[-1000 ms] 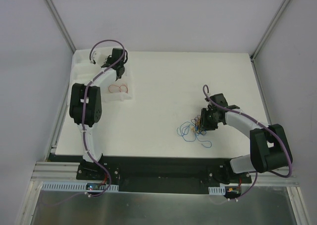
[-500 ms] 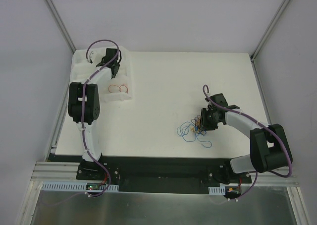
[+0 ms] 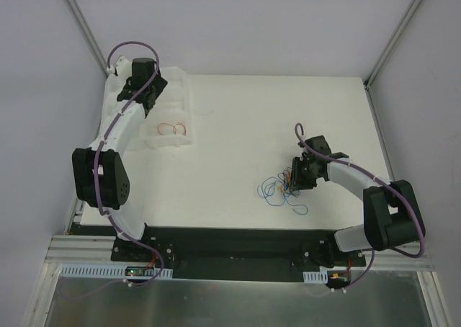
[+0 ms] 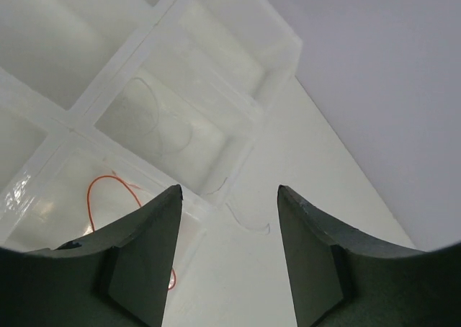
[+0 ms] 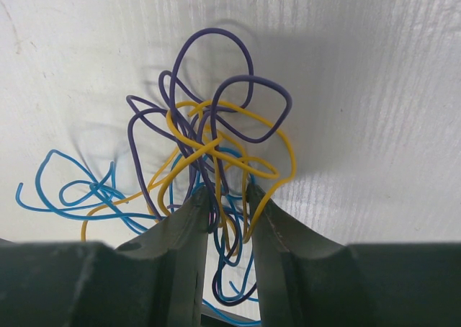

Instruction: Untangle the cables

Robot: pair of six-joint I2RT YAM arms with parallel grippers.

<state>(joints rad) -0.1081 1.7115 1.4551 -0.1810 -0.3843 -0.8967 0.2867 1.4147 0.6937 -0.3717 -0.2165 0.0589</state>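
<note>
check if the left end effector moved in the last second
Yes. The left end effector swung left across the tray, away from the red cable.

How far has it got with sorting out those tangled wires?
One red and one white wire already lie apart in the tray. The right end effector grips the cables; their blue, yellow and purple strands are left to separate. The left end effector hangs open above the tray.

A white table (image 3: 238, 118) with a matte top fills the enclosure, bounded by plain pale grey walls (image 3: 245, 24) at the back and on both sides. Aluminium posts (image 3: 83, 26) stand at the two far corners. A black strip (image 3: 238, 242) runs along the near edge, with a brushed metal sheet (image 3: 230, 302) in front of it; lighting is even and diffuse.
</note>
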